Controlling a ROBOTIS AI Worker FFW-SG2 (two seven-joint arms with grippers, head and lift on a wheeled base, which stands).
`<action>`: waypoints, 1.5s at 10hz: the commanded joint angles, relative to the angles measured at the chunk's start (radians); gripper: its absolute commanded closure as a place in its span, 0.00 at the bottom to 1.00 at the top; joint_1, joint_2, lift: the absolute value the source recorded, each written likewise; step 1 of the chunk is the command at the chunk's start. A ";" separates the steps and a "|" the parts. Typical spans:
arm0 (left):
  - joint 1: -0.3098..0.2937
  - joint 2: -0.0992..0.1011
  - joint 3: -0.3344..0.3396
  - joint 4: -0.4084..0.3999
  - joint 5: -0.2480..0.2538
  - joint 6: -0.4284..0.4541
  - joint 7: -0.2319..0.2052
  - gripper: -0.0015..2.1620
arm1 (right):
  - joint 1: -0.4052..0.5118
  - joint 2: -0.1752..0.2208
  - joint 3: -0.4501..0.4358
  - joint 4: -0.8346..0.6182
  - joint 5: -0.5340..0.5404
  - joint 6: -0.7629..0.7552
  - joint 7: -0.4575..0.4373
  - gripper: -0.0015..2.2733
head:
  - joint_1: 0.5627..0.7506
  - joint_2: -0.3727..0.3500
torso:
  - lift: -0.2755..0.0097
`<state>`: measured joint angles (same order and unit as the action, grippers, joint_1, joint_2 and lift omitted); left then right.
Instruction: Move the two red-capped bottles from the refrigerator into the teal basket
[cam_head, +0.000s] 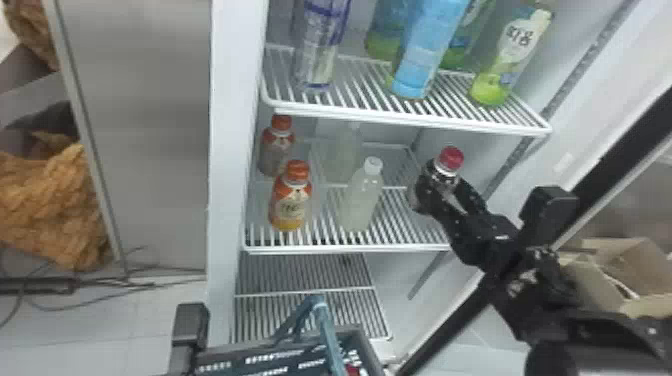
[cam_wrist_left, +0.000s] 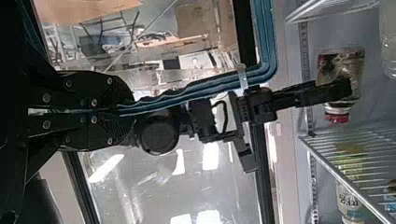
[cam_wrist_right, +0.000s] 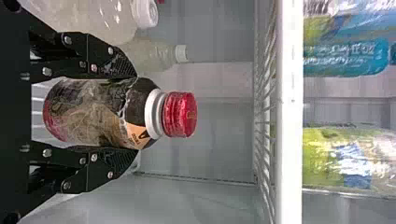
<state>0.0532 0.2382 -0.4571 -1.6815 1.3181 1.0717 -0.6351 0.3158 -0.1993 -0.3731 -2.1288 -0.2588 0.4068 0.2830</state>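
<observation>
Red-capped bottle (cam_wrist_right: 116, 112) between right fingers (cam_head: 472, 197)

In my head view I see orange-capped bottles (cam_head: 291, 206) at nine and ten o'clock, white-capped bottles (cam_head: 361, 202) near centre, a blue bottle (cam_head: 425, 55) at one. Shaggy tan material (cam_head: 55, 210) at nine, loose cables (cam_head: 95, 285) at eight, a cardboard box (cam_head: 600, 282) towards four.
</observation>
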 joint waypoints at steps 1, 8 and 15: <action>0.003 -0.002 0.006 -0.001 -0.002 -0.002 -0.002 0.51 | 0.028 0.015 -0.042 -0.057 -0.002 0.064 0.041 0.32 | 0.70 0.03 | 0.17; 0.008 -0.003 0.008 -0.001 -0.006 -0.002 -0.003 0.51 | 0.180 0.029 -0.187 -0.278 -0.056 0.440 0.232 0.32 | 0.70 0.03 | 0.17; 0.008 -0.003 0.012 -0.001 -0.010 -0.002 -0.003 0.51 | 0.204 0.024 -0.102 -0.371 -0.090 0.717 0.289 0.32 | 0.70 0.03 | 0.17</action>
<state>0.0613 0.2347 -0.4447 -1.6825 1.3082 1.0700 -0.6381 0.5188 -0.1735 -0.4754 -2.4896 -0.3399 1.0917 0.5708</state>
